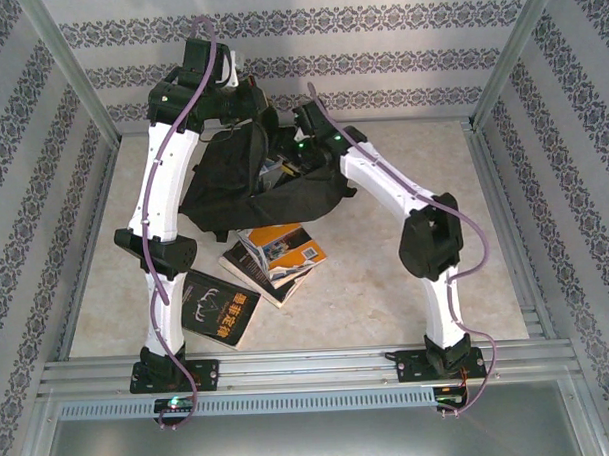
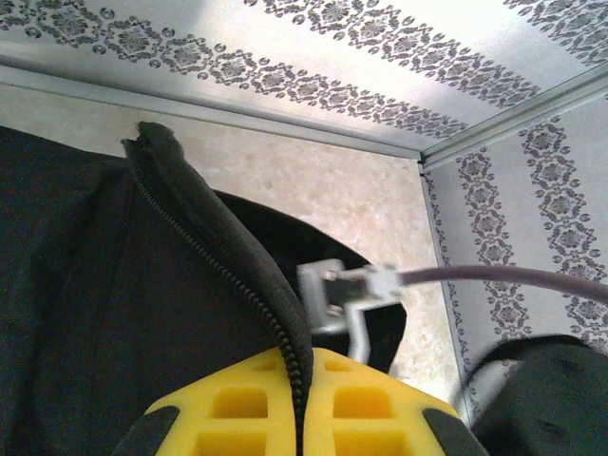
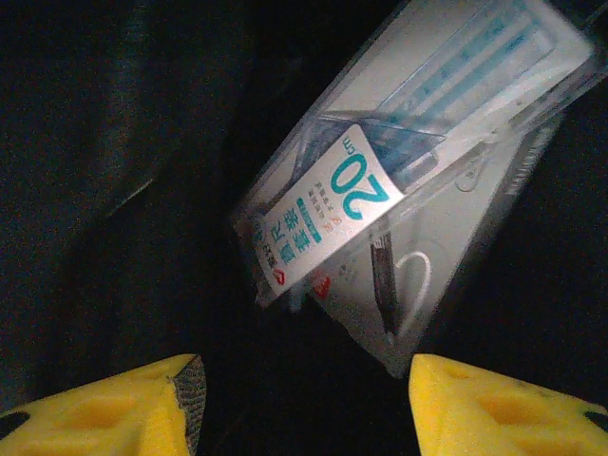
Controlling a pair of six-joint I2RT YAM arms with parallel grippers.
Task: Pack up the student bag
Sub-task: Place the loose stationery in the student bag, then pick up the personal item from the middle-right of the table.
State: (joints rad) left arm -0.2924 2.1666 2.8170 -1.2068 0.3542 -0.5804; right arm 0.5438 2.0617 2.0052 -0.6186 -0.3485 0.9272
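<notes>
A black book [image 1: 219,309] lies on the surface [image 1: 366,276] just beside an orange-covered stack [image 1: 278,257]; a clear case [image 3: 418,180] holds perhaps a ruler.

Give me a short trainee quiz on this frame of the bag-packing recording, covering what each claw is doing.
1. True or false: the left claw is shut on the zipper edge of the student bag.
2. Pick one. The right claw is: A) open, with the clear stationery case lying loose ahead of it; B) shut on that case; C) shut on a book.
3. Fill in: the black-covered book lies on the ____, outside the bag.

Key: 1 true. 2 A. 3 table.
</notes>
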